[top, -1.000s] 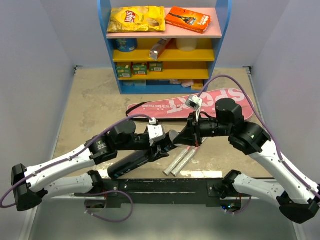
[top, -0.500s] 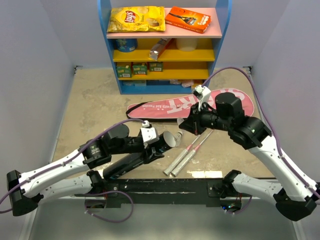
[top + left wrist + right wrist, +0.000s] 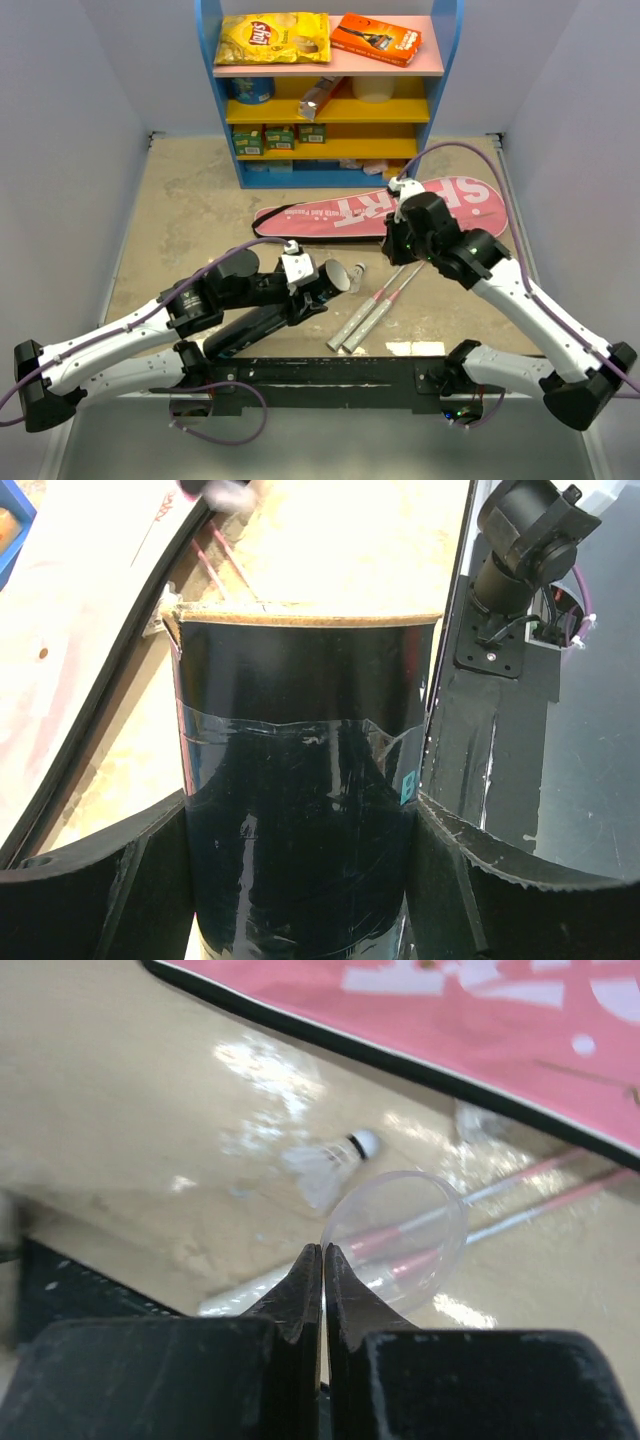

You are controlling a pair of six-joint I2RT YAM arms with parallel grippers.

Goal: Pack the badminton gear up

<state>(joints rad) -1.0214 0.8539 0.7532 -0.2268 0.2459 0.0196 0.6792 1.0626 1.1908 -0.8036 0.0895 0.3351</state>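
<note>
My left gripper [image 3: 318,284] is shut on the long black tube [image 3: 262,322], which lies slanted with its open end [image 3: 305,615] toward the middle. My right gripper [image 3: 398,248] is shut on the rim of a clear round lid [image 3: 400,1200], held above the table. The small white shuttlecock [image 3: 358,269] lies on the table between the tube's mouth and the rackets; it also shows in the right wrist view [image 3: 330,1163]. Two thin rackets [image 3: 375,305] with grey handles lie side by side, heads hidden under the pink SPORT bag [image 3: 340,213].
A blue and yellow shelf [image 3: 330,110] stands at the back, with a yellow crisp packet [image 3: 272,38] and an orange box [image 3: 376,37] on top. A black mounting bar [image 3: 330,372] runs along the near edge. Grey walls close in both sides.
My right gripper has drawn back from the tube's open end, down and to the right toward the bag, with the clear lid. My left arm shifted slightly left with the tube.
</note>
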